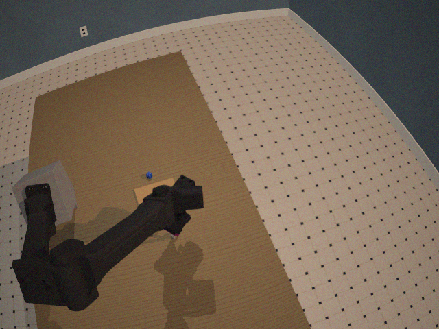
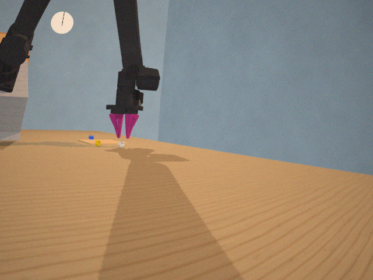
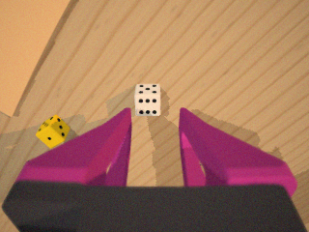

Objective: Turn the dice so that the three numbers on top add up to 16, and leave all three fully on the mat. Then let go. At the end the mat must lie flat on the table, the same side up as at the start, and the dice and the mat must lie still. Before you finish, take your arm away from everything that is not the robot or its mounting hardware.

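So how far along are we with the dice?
Nothing looks done: the white die, six up, and the yellow die lie on the table off the mat; the blue die too. The gripper hovers empty above the white die. All placing and turning remains.

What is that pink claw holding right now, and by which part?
Nothing. The gripper hangs partly open above the table with bare fingers; the white die lies untouched below, between their tips.

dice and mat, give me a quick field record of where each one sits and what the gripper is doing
white die: on bare table, off the mat, six on top
yellow die: on the table by the mat's edge
blue die: at the mat's far edge
mat: flat, mostly hidden under the arm
gripper: above the white die, partly open, holding nothing
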You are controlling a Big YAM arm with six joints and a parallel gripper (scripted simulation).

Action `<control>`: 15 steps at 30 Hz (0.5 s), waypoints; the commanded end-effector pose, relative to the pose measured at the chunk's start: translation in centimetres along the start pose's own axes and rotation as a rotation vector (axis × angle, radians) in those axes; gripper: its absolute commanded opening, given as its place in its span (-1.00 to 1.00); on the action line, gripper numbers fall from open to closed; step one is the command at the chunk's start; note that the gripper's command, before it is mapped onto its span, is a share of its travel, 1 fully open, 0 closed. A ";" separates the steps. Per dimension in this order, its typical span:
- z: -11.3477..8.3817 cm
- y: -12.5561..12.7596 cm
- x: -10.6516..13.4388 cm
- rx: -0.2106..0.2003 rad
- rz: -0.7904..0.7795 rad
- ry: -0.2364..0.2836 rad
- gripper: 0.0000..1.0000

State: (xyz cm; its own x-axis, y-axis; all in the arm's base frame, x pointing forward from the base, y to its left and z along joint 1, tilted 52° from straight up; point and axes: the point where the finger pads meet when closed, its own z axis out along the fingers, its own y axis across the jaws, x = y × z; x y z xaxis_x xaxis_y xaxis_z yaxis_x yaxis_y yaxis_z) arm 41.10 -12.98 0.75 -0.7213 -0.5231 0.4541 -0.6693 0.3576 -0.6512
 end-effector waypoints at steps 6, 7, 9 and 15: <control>0.5 0.7 -0.2 -0.010 -0.016 0.001 -0.40; 0.5 0.8 -0.2 -0.009 -0.015 0.000 -0.40; 0.3 0.8 -0.4 -0.007 -0.013 -0.003 -0.40; -0.2 1.2 -0.9 0.002 -0.012 -0.013 -0.40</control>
State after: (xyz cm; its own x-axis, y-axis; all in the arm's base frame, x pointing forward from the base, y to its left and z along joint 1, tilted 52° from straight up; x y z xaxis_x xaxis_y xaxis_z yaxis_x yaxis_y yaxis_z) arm 40.78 -12.94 0.49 -0.7201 -0.5231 0.4559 -0.6711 0.3580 -0.6493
